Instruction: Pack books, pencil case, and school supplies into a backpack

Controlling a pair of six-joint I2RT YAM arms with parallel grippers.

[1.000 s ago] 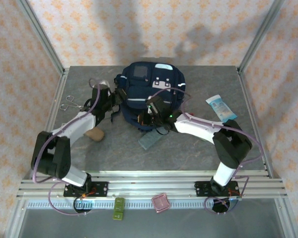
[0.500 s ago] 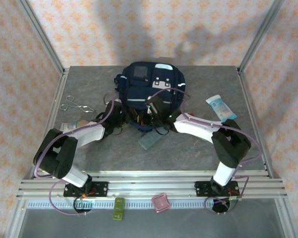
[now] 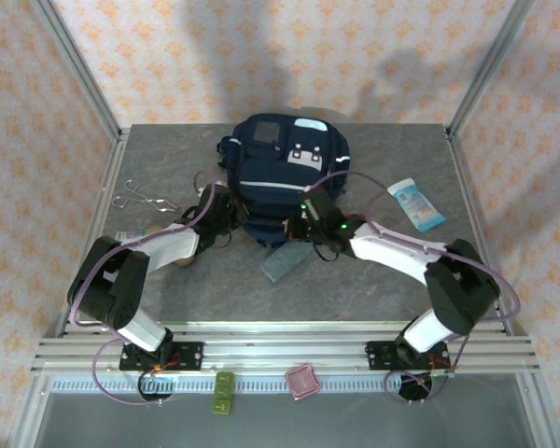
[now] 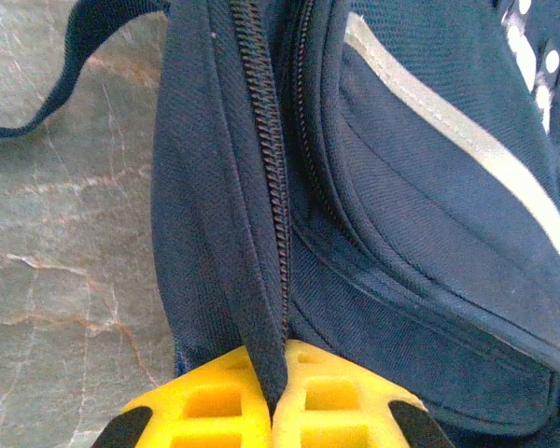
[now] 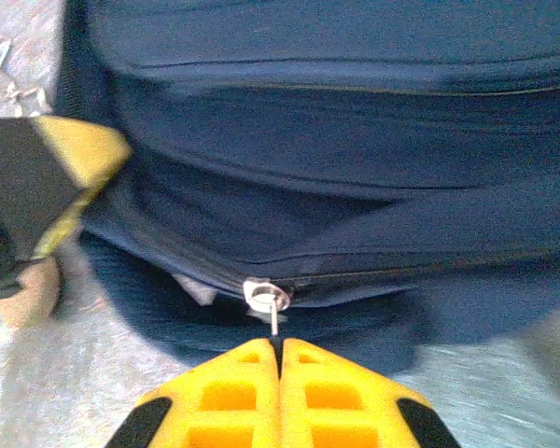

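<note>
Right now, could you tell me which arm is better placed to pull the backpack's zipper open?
The right: the right gripper is shut on the zipper pull of the backpack, so it can likely draw it along. The left gripper pinches the fabric beside the zipper teeth, which suits bracing.

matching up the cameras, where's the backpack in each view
top external: backpack at back centre of the table.
left wrist: middle and right; the left tool pinches its zipper edge.
right wrist: top and middle; the right tool holds its zipper pull.
shared landmark: the left tool, at the backpack's near left in the top view, and likely the yellow finger at the left of the right wrist view.
</note>
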